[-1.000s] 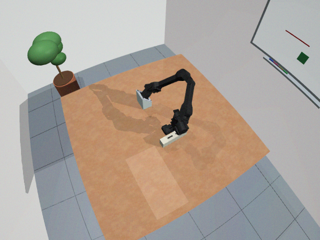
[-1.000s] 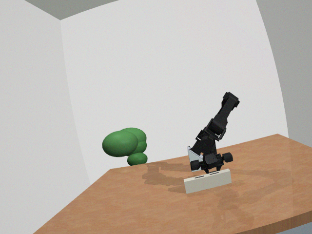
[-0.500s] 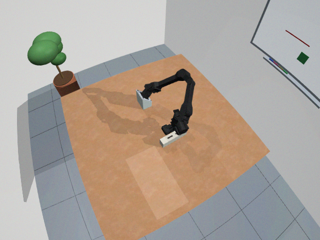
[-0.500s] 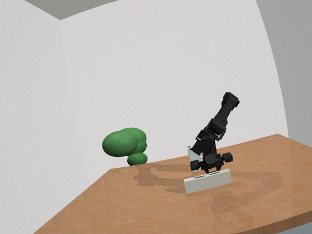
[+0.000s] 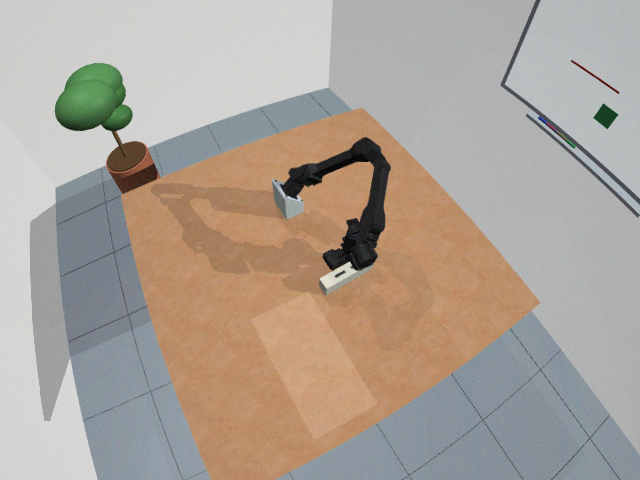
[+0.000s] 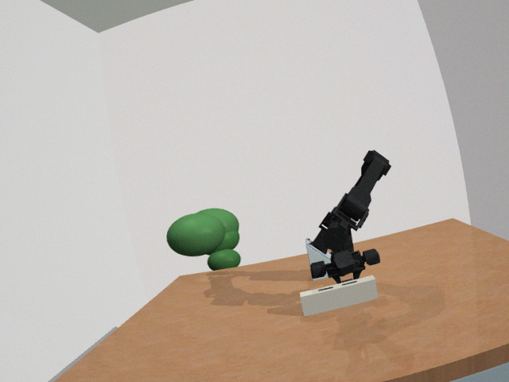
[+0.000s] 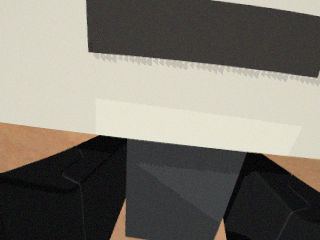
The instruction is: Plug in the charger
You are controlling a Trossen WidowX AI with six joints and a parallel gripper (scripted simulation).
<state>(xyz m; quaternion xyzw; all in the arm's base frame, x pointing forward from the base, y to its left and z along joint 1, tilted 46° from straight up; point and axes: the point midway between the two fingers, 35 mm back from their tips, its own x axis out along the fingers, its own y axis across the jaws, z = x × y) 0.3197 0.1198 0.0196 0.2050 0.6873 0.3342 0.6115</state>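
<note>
The cream power strip (image 5: 330, 287) (image 6: 339, 298) (image 7: 45, 90) stands on the table with two dark slots along its top in the exterior view. One large dark slot (image 7: 200, 37) shows in the wrist view. My gripper (image 6: 347, 279) (image 7: 180, 138) is shut on the dark grey charger (image 7: 175, 200), between both black fingers. In the exterior view the fingers are just behind the strip, by the right-hand slot. In the wrist view the strip's edge hides the far ends of charger and fingers. The prongs are not visible; contact with the strip cannot be told.
A pale grey angled bracket (image 5: 293, 208) (image 6: 317, 269) stands on the wooden table (image 5: 217, 310) (image 6: 230, 337) at the arm's base. A lighter rectangular patch (image 5: 312, 366) lies on the table in front of the strip. A potted plant (image 5: 87, 103) (image 6: 195, 234) stands beyond the table edge.
</note>
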